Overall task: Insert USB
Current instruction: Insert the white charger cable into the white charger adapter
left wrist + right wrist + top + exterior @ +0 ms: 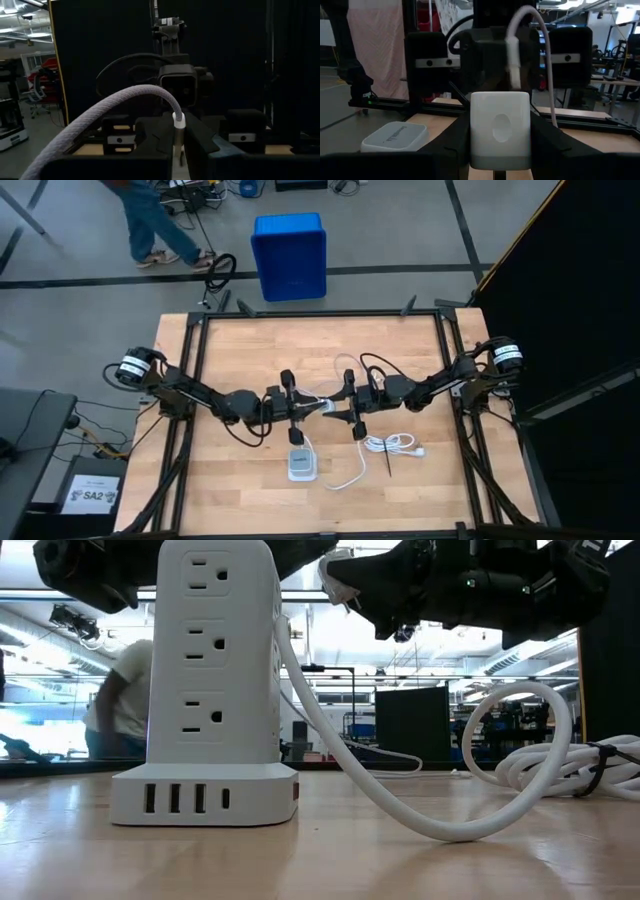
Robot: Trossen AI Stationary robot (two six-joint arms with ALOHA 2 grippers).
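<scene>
The USB (125, 102) is a whitish-grey braided cable with a white plug end (514, 67). My left gripper (178, 150), shut on it, hovers over the table's middle (298, 408). Facing it from the right is my right gripper (345, 404), which is shut on a small white charger block (500, 127). The two grippers almost meet beyond the white power tower (300, 464). That tower stands on its base on the table, and its USB ports (185, 798) face the near edge. My left gripper pinches the USB's white plug end (178, 121) between its two fingers, coming level from the table's left. The plug stands upright in the hold. The cable leaves its top, arcs over and hangs slack, with part of it lying on the table. My right gripper pinches the charger block between its two fingers (547, 150), one on each side face (525, 135). It comes level from the table's right. The block is lifted clear of the table, and its broad face with an oval dent looks back at the wrist camera.
A thick white cord (400, 810) runs from the tower along the table to a coil bound with a black tie (392, 445) on the right. A blue bin (290, 255) and a person (150, 220) are on the floor beyond the far edge.
</scene>
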